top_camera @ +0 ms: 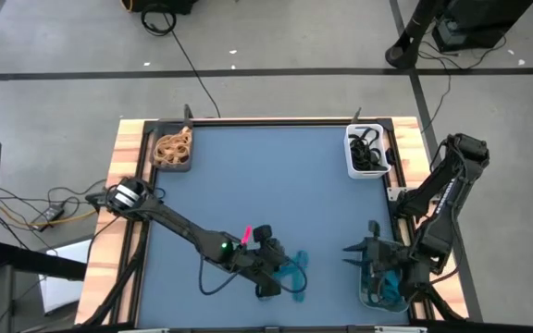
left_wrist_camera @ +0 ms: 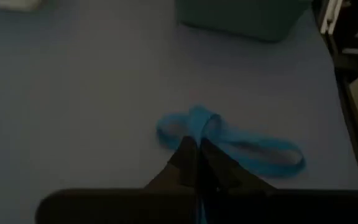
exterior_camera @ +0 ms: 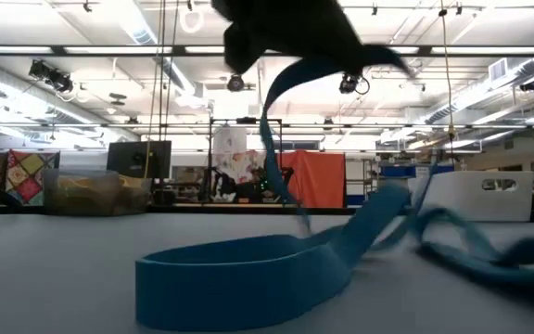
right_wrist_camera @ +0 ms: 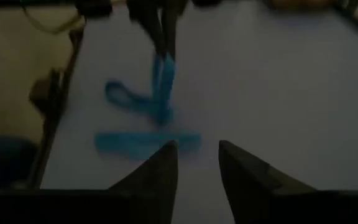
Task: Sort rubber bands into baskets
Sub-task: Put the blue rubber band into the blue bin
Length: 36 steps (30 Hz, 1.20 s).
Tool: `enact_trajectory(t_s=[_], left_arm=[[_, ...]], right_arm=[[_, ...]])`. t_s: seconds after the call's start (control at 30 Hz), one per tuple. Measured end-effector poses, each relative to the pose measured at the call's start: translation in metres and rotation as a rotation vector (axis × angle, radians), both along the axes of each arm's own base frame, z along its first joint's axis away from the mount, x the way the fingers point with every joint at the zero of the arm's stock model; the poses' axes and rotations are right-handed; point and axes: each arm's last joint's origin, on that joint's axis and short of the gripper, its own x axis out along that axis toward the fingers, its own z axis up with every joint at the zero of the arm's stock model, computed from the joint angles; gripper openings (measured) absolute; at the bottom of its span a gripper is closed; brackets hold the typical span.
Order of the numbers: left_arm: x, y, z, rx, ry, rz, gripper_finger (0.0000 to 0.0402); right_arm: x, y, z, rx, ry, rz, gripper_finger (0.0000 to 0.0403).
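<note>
Blue rubber bands (exterior_camera: 248,278) lie closest, in a small heap on the counter (top_camera: 266,185) just left of the grey-teal basket (top_camera: 382,289); one of them is pinched in the left tool (top_camera: 280,268), whose fingers are closed tight on the strand and lifting it off the heap; the right tool (top_camera: 370,252) hangs over the grey-teal basket with its fingers partly apart and nothing between them; that basket already shows some blue inside; farther back from it, the white basket (top_camera: 366,153) holds black bands, and the dark basket (top_camera: 173,148), well apart at the far left corner, holds tan ones; sorting looks mostly done, with only this blue heap left to move.
</note>
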Motion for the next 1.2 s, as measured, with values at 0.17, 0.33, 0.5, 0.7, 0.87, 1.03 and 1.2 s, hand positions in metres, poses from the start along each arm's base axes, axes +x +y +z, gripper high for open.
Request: enact_trajectory(t_s=[0.17, 0.33, 0.5, 0.7, 0.87, 1.03, 1.2], left_arm=[[0.005, 0.0, 0.011, 0.057, -0.055, 0.012, 0.0005], [0.008, 0.004, 0.012, 0.142, -0.098, 0.067, 0.0006], [0.009, 0.007, 0.012, 0.201, -0.115, 0.117, 0.0007], [0.009, 0.007, 0.013, 0.205, -0.124, 0.125, 0.0007], [0.009, 0.006, 0.013, 0.204, -0.125, 0.125, 0.0008], [0.009, 0.006, 0.013, 0.203, -0.124, 0.125, 0.0008], [0.009, 0.006, 0.013, 0.203, -0.124, 0.124, 0.0008]], right_arm=[[0.017, 0.007, 0.003, -0.047, -0.147, 0.027, 0.0141], [0.039, 0.006, 0.0, -0.167, -0.205, 0.002, 0.0157], [0.062, 0.0, -0.011, -0.184, -0.175, -0.04, 0.0176], [0.084, -0.002, -0.035, -0.182, -0.114, -0.081, 0.0204], [0.103, 0.003, -0.052, -0.112, -0.105, -0.054, 0.0233], [0.12, 0.004, -0.066, -0.108, -0.138, -0.079, 0.026], [0.132, -0.002, -0.078, -0.111, -0.133, -0.118, 0.0273]])
